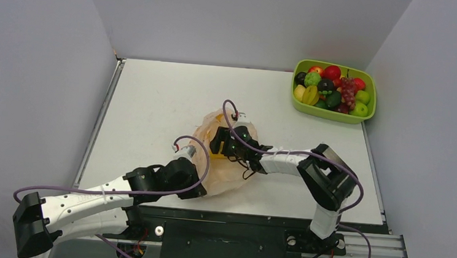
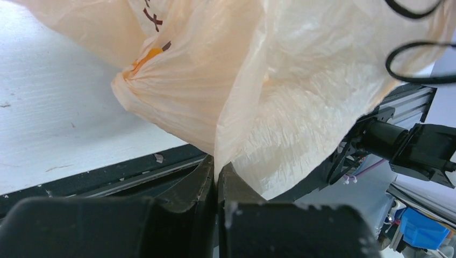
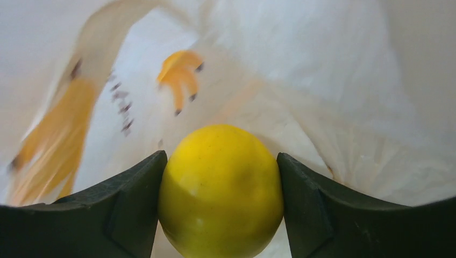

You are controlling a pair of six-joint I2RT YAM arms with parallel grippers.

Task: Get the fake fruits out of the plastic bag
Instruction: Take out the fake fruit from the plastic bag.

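right wrist view shows the right gripper (image 3: 220,164) clamped on a yellow fruit (image 3: 220,204) inside the plastic bag (image 3: 333,97). the left gripper (image 2: 216,180) pinches the bag's edge; the bag lies on the table (image 1: 154,98), other fruits (image 1: 332,72) in the green tray (image 1: 332,117).

One plastic bag (image 1: 227,177) is counted, one yellow fruit (image 3: 220,191) inside it. Beyond the bag, rightward, one green tray (image 1: 332,115) is seen, holding roughly a dozen fruits (image 1: 334,88).
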